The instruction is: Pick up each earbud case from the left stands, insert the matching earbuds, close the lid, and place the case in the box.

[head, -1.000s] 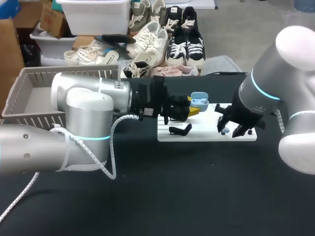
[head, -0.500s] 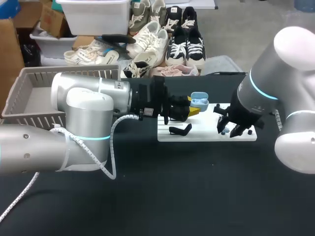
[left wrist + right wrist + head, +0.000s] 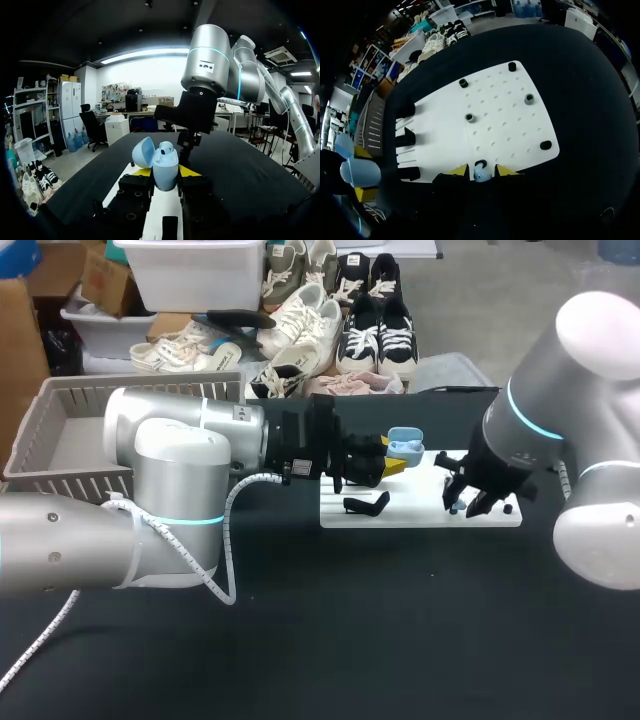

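My left gripper (image 3: 385,466) (image 3: 165,176) is shut on a light blue earbud case (image 3: 405,448) (image 3: 166,170). It holds the case upright above the white board (image 3: 420,516), lid open, with one earbud showing inside. The case (image 3: 360,172) also shows off to the side in the right wrist view. My right gripper (image 3: 470,504) (image 3: 481,171) is down at the board's right part. Its fingers stand close on either side of a light blue earbud (image 3: 481,174) in a black holder, with small gaps left. From the left wrist view, my right arm's gripper (image 3: 187,142) hangs just beyond the case.
Black case stands (image 3: 366,504) (image 3: 405,137) rise from the board's left part, and several small black and grey pegs (image 3: 529,99) dot its right part. A grey slatted basket (image 3: 60,430) stands at the table's far left. The table is black.
My right gripper's fingers have drawn closer together around the earbud, and the arm has settled slightly. The left arm and the case have not moved.
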### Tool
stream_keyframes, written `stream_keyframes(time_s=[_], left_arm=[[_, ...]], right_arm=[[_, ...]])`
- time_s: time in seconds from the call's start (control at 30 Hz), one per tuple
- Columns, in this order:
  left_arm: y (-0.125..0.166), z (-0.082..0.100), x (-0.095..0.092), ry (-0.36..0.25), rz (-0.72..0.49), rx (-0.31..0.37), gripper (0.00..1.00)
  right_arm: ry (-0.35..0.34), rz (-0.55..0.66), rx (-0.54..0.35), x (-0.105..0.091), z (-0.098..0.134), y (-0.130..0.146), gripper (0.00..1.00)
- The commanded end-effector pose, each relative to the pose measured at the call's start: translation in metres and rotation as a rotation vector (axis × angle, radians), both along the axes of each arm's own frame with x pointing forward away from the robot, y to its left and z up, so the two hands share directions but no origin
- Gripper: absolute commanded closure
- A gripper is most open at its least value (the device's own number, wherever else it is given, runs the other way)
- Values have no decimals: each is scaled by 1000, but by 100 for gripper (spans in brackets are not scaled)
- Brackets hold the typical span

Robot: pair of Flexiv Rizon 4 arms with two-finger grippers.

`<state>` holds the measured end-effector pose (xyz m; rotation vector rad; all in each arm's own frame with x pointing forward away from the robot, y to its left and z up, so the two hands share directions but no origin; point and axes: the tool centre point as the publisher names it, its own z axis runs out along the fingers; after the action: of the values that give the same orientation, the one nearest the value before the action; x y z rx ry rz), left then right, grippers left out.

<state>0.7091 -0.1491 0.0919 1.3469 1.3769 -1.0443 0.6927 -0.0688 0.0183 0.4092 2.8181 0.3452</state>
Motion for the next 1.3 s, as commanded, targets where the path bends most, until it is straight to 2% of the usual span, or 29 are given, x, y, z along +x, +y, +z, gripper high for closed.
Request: stream_keyframes(time_s=[0.03, 0.67, 0.9, 1.07, 1.23, 1.27, 1.3], left_arm=[[0, 0, -2, -2, 5, -1, 100], [0, 0, -2, -2, 5, -1, 100], [0, 0, -2, -2, 5, -1, 100], [0, 0, -2, -2, 5, -1, 100], [0, 0, -2, -2, 5, -1, 100], [0, 0, -2, -2, 5, -1, 100], [0, 0, -2, -2, 5, -1, 100]], right_arm=[[-3, -5, 1, -1, 1, -1, 70], [-14, -15, 27, -4, 3, -4, 69], [-13, -13, 28, -4, 2, -4, 73], [-12, -10, 30, -2, 2, -3, 81], [-9, -6, 29, -1, 1, -1, 83], [-8, -5, 28, -1, 1, -1, 89], [-7, -5, 28, -1, 1, 0, 90]])
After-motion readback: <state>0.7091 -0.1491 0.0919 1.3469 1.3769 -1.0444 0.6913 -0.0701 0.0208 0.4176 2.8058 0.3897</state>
